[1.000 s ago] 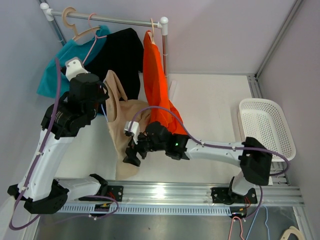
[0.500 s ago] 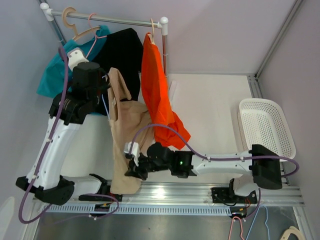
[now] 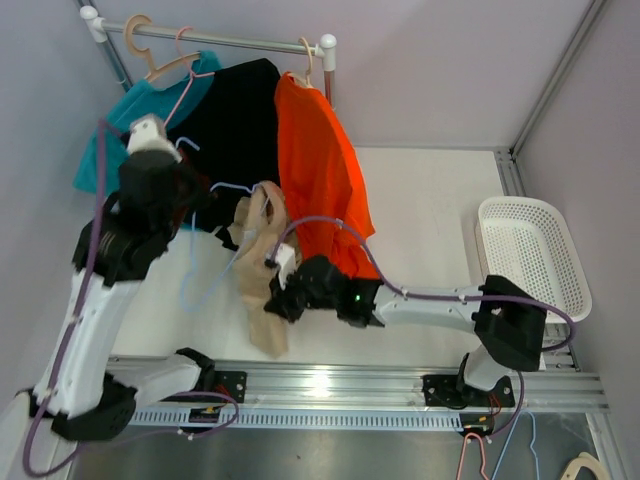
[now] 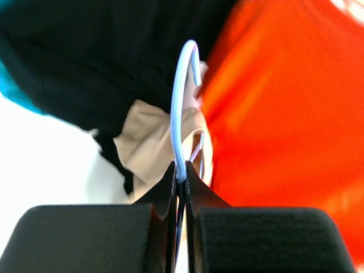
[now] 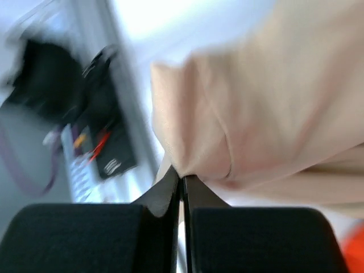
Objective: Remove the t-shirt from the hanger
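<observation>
The left gripper (image 3: 192, 190) is pinching the light blue hanger (image 3: 232, 187) above the left half of the table (image 3: 430, 220), between the far edge and the near edge. The left wrist view is showing what the overhead view is not: the two black fingers (image 4: 170, 187) are pressing together on the thin wire just below the hook (image 4: 182, 85), with no gap beyond the wire itself. The beige t-shirt (image 3: 262, 265) is hanging bunched beside that hook and trailing down toward the near edge, and only the overhead view is showing its full length and the hanger's pale loop dangling to its left. The right gripper (image 3: 280, 300) is reaching in from the right arm and closing on the lower part of the shirt; its wrist view is making the grip plain, with the fingertips (image 5: 170, 190) meeting on a fold of beige cloth (image 5: 267, 96), while the blurred near rail is sliding past behind. Behind the beige shirt, an orange shirt (image 3: 320, 170), a black shirt (image 3: 235, 110) and a teal shirt (image 3: 105, 145) are hanging from the rail (image 3: 230, 40) at the far-left corner; the left wrist view is catching the orange (image 4: 284, 102) and black (image 4: 85, 57) cloth as backdrop. A white basket (image 3: 530, 202) is sitting at the right edge, seen from overhead only.
</observation>
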You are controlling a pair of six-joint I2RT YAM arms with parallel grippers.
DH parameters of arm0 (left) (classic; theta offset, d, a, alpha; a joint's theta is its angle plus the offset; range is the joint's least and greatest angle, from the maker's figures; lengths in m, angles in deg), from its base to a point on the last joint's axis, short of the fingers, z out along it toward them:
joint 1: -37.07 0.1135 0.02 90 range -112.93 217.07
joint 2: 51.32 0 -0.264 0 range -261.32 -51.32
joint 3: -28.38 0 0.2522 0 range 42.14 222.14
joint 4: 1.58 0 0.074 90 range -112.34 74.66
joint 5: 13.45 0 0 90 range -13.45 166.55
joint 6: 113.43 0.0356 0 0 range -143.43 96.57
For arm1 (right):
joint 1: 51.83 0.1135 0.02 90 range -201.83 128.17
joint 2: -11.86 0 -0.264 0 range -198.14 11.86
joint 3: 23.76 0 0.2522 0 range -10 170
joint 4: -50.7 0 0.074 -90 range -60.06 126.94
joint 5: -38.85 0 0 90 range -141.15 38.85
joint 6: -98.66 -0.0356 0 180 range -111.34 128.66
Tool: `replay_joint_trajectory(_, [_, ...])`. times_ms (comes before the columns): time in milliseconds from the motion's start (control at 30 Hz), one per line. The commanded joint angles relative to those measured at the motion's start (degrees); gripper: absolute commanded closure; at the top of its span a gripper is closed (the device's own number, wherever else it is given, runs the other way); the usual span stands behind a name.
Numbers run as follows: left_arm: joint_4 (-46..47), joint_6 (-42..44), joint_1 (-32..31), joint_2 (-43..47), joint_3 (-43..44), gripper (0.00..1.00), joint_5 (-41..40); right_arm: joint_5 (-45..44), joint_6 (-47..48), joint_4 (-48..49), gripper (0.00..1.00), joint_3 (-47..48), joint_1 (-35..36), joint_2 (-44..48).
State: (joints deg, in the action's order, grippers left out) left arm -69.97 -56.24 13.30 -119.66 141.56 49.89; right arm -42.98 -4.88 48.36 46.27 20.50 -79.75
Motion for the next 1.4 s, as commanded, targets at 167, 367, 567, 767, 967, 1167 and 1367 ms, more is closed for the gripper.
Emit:
replay_joint_trajectory(167, [-10.20, 0.39, -3.21, 26.39, -17.21, 0.99, 7.16, -4.12, 1.68, -8.34, 1.00, 20.00, -13.00, -8.04])
replay_joint_trajectory(367, [-13.75, 1.00, -3.30, 40.56, -21.02, 0.99, 1.71, -5.52, 1.15, -20.42, 1.00, 36.86, -17.31, -23.15])
replay_joint_trajectory(567, [-0.69, 12.58, -3.21, 42.76, -25.58, 0.99, -0.86, -13.78, 1.85, -33.38, 0.14, 53.84, -17.40, -38.80])
replay_joint_trajectory(767, [14.27, 19.72, -3.21, 34.01, -21.48, 0.99, 2.48, -17.65, -0.95, -44.71, 0.12, 57.39, -17.76, -46.28])
replay_joint_trajectory(967, [18.42, 19.99, 3.70, 19.14, -11.03, 0.99, 12.17, -11.07, -4.38, -36.15, 1.00, 30.88, -15.56, -29.19])
replay_joint_trajectory(1167, [21.15, 18.74, 14.45, 3.32, -1.70, 0.99, 24.89, -0.20, -6.59, -42.95, 1.00, 13.60, -1.72, 6.24])
replay_joint_trajectory(1367, [23.86, 19.46, 14.54, -6.44, 5.61, 0.99, 25.86, 1.50, -10.97, -54.39, 0.98, 16.94, 7.82, 21.56])
